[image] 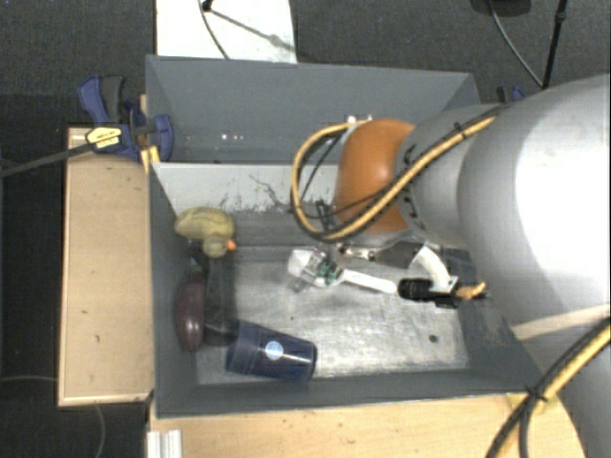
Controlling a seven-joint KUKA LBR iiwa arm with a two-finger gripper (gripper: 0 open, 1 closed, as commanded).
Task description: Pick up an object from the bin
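Observation:
My gripper (355, 247) hangs low over the middle of the bin, its body mostly tucked under the arm's orange cover. Just below and left of it lies a small clear-and-white plastic thing with a green spot (313, 270); a white stick (370, 281) runs from it to the right. I cannot tell if the gripper touches either. Right of the stick lies a white tool with a black handle and an orange tip (431, 288).
Along the bin's left side lie a tan duck-shaped toy (204, 225), a black oblong thing (220, 292) and a dark maroon egg shape (189, 315). A navy blue cup (270, 353) lies on its side at the front. The arm covers the bin's right part.

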